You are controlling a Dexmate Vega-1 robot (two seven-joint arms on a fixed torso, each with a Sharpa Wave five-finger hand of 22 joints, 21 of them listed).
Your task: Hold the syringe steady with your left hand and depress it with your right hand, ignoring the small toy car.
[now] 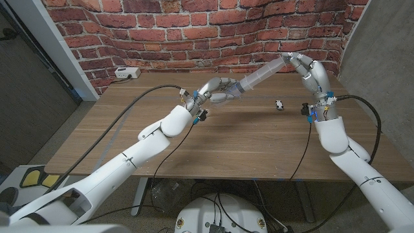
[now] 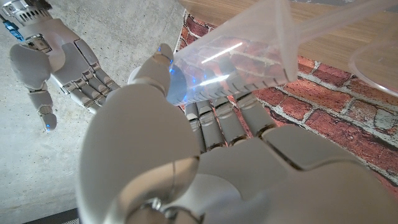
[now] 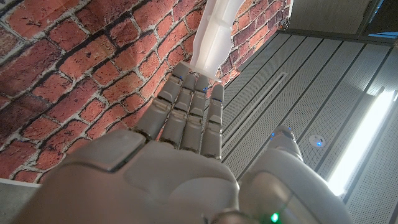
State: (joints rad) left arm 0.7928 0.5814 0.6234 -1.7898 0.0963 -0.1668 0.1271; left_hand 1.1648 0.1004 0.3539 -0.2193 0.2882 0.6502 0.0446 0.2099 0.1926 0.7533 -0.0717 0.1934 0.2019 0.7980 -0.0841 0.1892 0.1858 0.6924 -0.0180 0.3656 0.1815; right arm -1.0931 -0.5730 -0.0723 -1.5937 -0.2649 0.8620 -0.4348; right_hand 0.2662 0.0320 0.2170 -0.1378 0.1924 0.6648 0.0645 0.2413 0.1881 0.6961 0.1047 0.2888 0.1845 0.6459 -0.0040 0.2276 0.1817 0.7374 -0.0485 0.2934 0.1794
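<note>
Wooden table (image 1: 213, 139); toy car (image 1: 279, 104), power strip (image 1: 127, 73).

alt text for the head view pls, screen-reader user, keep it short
Above a wooden table, the robot's left hand grips a large clear syringe held up at a slant, while its right hand meets the syringe's upper end. A small toy car sits on the table below, before a brick wall.

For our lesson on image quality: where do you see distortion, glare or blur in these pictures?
Head view: brick wall bows as through a wide lens. Left wrist view: bright streaks glare on the clear syringe, and the left hand close up looks soft. Right wrist view: a ceiling light strip is washed out.
</note>
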